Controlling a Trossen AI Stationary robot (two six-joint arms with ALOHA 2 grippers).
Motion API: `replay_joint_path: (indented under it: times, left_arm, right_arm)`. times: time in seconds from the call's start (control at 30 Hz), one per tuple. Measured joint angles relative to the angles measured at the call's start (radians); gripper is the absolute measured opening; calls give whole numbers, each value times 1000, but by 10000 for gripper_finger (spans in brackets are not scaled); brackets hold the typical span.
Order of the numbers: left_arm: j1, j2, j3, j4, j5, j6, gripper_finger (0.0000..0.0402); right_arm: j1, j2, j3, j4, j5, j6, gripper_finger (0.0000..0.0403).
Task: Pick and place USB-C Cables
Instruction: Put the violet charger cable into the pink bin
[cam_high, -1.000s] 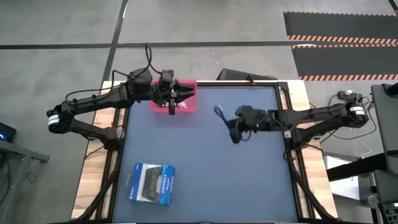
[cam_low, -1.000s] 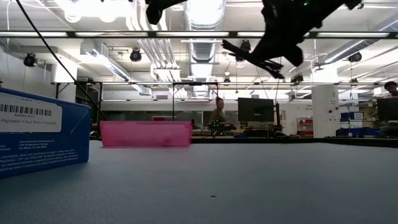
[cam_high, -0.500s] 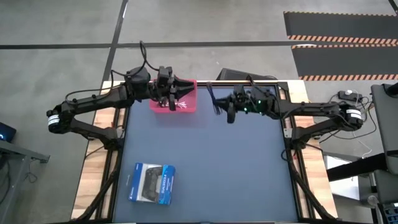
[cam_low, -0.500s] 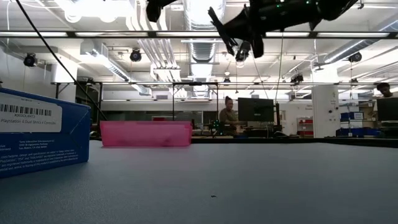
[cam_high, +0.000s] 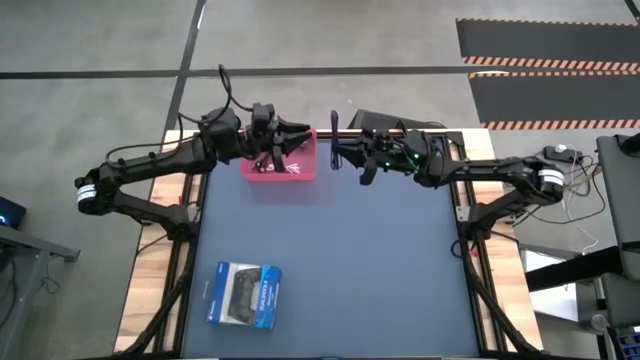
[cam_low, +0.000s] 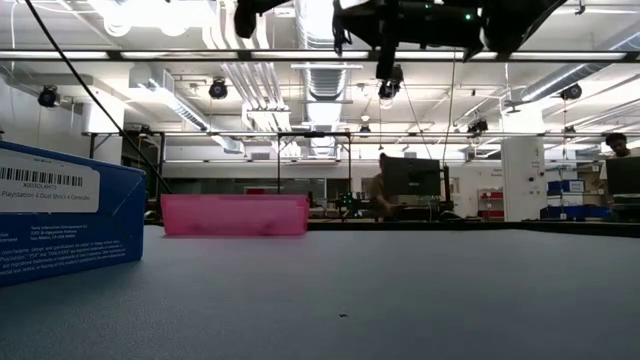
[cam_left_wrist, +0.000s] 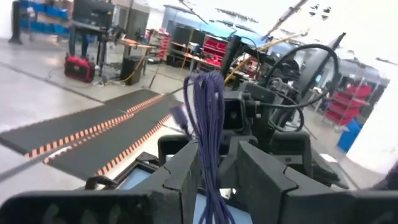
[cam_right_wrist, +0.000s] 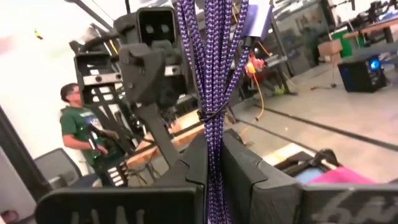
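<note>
The bench (cam_high: 330, 270) carries the boxed controller (cam_high: 245, 294) at its near left and the pink tray (cam_high: 300, 167) at its far edge. Both arms meet in the air beside that tray. The right pincer (cam_high: 335, 153) grips the purple cable (cam_right_wrist: 213, 81); the left pincer (cam_high: 300, 140) faces it, fingers (cam_left_wrist: 180, 177) still partly open. This looks like a handover. Next, the left pincer must reach and close on the cable.
</note>
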Motion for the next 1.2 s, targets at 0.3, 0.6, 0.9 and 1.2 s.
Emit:
replay_joint_path:
  times: [0.3,0.6,0.9,1.2]
  left_arm:
    - [0,24,-1,4,20,-52,97]
    - [0,53,-6,21,68,-102,175]
    - [-4,106,-15,88,80,-102,205]
    - [-16,159,-16,201,99,-102,178]
  right_arm:
    - [-6,57,89,0,-72,-6,18]
    - [-6,86,124,-3,-102,-4,18]
    - [-6,94,124,-9,-130,6,18]
    - [-6,96,123,-38,-130,-5,18]
